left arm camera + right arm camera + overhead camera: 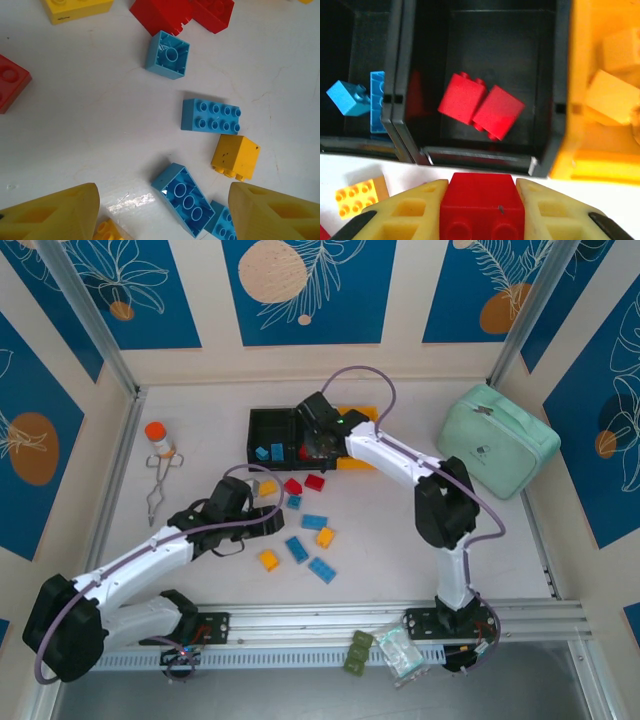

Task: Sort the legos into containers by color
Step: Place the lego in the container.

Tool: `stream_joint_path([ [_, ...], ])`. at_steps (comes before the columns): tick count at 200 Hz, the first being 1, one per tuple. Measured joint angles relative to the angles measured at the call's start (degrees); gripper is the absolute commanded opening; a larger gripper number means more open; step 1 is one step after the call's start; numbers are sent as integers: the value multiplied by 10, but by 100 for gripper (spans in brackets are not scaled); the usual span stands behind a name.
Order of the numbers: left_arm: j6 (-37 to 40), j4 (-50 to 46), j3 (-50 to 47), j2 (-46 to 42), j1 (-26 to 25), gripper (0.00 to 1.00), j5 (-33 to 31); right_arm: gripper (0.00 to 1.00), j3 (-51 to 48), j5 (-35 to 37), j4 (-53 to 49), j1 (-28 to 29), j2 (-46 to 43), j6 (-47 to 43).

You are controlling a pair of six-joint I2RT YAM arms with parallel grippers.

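Note:
Several blue, red and yellow legos lie loose mid-table, among them a red pair (303, 484) and a blue oblong (314, 522). My left gripper (262, 522) hovers open over them. In the left wrist view its yellow fingers (50, 215) stand on either side of an upturned blue brick (186, 200), apart from it. My right gripper (318, 445) is shut on a red brick (482, 205) just before the middle black container (485, 155), which holds two red bricks (480, 106). The left black container (268, 430) holds blue bricks (355, 97). The yellow-orange container (575, 165) holds yellow ones.
An orange-capped bottle (157, 437) and metal tongs (160, 485) lie at the left. A mint-green zip case (497, 440) sits at the right. Small packets (385, 650) rest on the rail between the arm bases. A yellow brick (357, 197) lies before the containers.

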Motion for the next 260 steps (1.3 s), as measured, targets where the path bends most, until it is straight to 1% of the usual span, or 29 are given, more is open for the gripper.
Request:
stream_joint_path([
  [89,0,-13,0,-5,3,68,-5,34,214,-21,-76,-40,164,-20],
  [132,0,-13,-4,-5,3,69,-5,35,299,-27,-106,-48,224,-24],
  [141,0,-14,-4,-5,3,69,-5,37,312,-29,-111,-48,233,-25],
  [157,0,-17,-5,-7,3,68,-7,46,337,-33,-123,-48,247,-27],
  [170,0,-21,-5,-11,3,68,-8,50,360,-33,-133,-48,257,-29],
  [179,0,-23,-5,-14,3,68,-11,51,371,-33,-137,-48,261,-32],
  [193,0,-26,-5,-17,4,69,-13,53,378,-32,-145,-48,261,-32],
  [212,0,-27,-5,-19,4,69,-16,53,380,-31,-148,-48,260,-32],
  [229,0,-31,-5,-19,4,68,-20,52,360,-30,-145,-47,250,-32],
  [247,0,-41,-4,-19,7,68,-28,52,290,-26,-129,-43,207,-36],
  [260,0,-50,-3,-19,9,68,-33,52,227,-26,-111,-38,161,-38],
])
